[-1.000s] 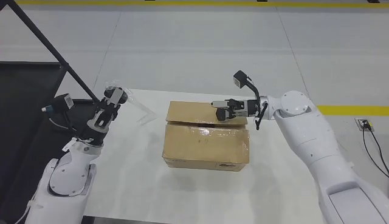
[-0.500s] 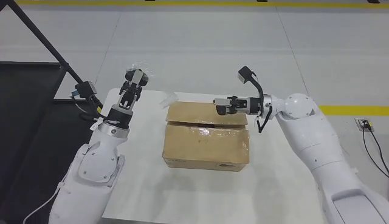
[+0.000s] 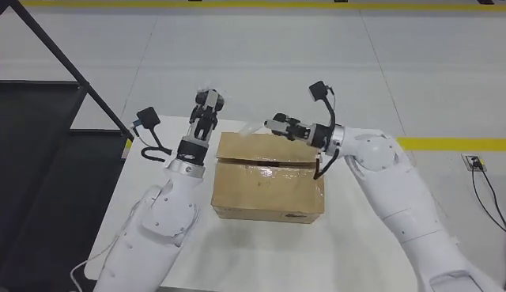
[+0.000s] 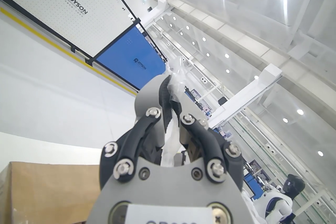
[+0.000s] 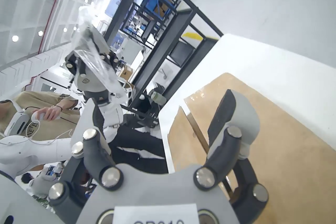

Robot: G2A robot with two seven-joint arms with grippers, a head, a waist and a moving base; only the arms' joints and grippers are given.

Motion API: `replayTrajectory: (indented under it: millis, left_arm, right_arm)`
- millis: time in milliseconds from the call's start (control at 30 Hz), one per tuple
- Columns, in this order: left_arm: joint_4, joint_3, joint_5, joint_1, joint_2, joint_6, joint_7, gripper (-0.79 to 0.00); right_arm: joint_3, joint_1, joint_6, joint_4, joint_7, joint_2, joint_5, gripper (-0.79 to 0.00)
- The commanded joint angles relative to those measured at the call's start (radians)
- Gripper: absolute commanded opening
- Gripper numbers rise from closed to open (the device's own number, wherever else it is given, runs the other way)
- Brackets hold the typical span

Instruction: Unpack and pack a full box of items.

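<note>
Cardboard box [image 3: 269,185]: brown, taped, centred on the white table [image 3: 348,237]. Left gripper [image 3: 207,102], raised near its far left corner, is clamped on a crumpled clear plastic bag [image 4: 176,66]. Right gripper [image 3: 277,124]: fingers apart, above the box's far edge.

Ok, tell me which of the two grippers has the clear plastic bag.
The left gripper: it is shut on the clear plastic bag, raised near the cardboard box. The right gripper is open and empty over the box.

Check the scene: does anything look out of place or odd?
The left pincer is shut on a crumpled clear plastic bag, held in the air beside the cardboard box, whose top flaps look closed. Nothing spilled.
</note>
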Motion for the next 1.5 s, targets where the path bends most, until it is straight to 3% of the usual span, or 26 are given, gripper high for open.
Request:
replayTrajectory:
  millis: [0,200,400,567,900,1467]
  left_arm:
    - [0.011,0.02,-0.011,-0.008,-0.01,0.013,0.024,-0.785]
    - [0.026,0.049,-0.031,-0.025,-0.035,0.043,0.062,-0.785]
    - [0.04,0.072,-0.026,-0.037,-0.056,0.056,0.075,-0.785]
    - [0.058,0.082,-0.018,-0.043,-0.071,0.051,0.071,-0.785]
    - [0.062,0.063,-0.004,-0.04,-0.091,0.038,0.066,-0.785]
    - [0.062,0.017,0.015,-0.021,-0.117,0.029,0.045,-0.785]
  right_arm:
    - [0.017,-0.038,-0.003,-0.054,-0.042,0.007,-0.025,0.0]
    - [0.047,-0.128,0.039,-0.21,-0.149,0.024,-0.191,0.0]
    - [0.034,-0.21,0.188,-0.356,-0.375,0.022,-0.411,0.0]
    - [0.008,-0.243,0.29,-0.432,-0.466,0.015,-0.53,0.0]
    - [-0.002,-0.25,0.466,-0.47,-0.465,0.007,-0.644,0.0]
    - [0.068,-0.325,0.511,-0.53,-0.493,0.014,-0.706,0.0]
